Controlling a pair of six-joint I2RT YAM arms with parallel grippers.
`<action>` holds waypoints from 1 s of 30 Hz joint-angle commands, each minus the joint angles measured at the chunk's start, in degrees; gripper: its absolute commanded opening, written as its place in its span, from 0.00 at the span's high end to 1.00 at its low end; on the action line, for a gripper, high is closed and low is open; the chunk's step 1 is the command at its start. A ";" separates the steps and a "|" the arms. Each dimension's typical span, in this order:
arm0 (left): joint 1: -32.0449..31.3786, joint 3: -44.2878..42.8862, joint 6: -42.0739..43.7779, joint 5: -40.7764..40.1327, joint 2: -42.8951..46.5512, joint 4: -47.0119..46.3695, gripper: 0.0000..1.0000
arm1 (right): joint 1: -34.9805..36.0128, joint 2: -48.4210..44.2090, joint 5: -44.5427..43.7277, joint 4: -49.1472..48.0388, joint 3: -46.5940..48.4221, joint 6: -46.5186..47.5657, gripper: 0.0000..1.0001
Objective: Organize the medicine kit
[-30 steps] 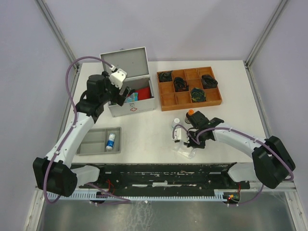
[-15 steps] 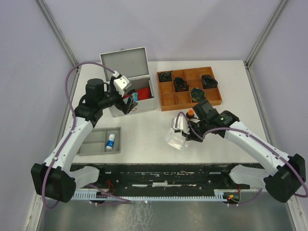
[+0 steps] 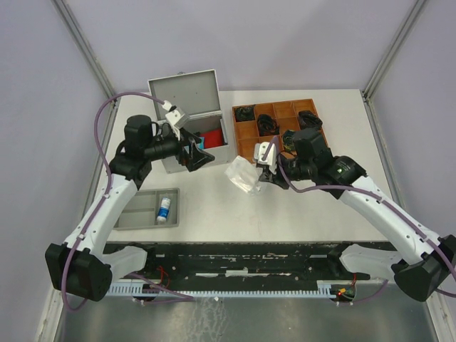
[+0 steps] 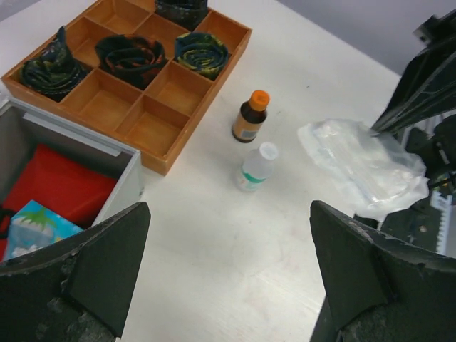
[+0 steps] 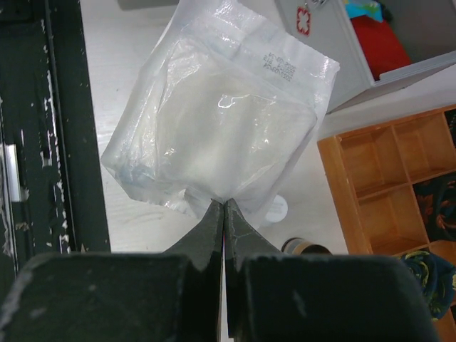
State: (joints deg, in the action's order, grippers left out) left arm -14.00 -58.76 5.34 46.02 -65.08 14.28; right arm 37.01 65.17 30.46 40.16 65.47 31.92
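At the far left of the white bench [image 3: 214,203], near the front edge, there's a shallow grey plastic tray [image 3: 139,210] with a little white-and-blue bottle [image 3: 164,208] lying in it. Behind that, back-left, sits the silver-grey metal medicine kit [image 3: 187,92] with its lid flipped up. Inside you can see a red pouch [image 4: 57,185] and a small teal box [image 4: 32,224]. The left pincer [image 3: 196,155] hangs at the kit's front right corner, fingers spread wide, nothing in them.

Moving right, a clear crinkly plastic bag [image 5: 221,114] is up off the bench around the middle. It's pinched at one edge by the right pincer [image 5: 224,214], which is clamped tight on it.

A brown glass bottle with an orange cap [image 4: 249,117] and a small clear bottle with a white cap [image 4: 256,165] stand just beside each other. They're near the front of the brown wooden compartment tray [image 3: 248,148]. That tray sits right of the kit, with dark rolled-up bundles [image 4: 130,55] in several slots.
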 commanded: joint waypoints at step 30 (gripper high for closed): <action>-11.42 4.59 -43.51 7.22 -8.36 -26.76 0.08 | 0.52 -3.09 -5.15 -14.05 -4.25 -7.30 0.99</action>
State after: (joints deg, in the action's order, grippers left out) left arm -24.51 -54.52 -32.86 52.62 -73.52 -7.05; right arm 37.39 63.35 25.61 29.10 61.14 25.23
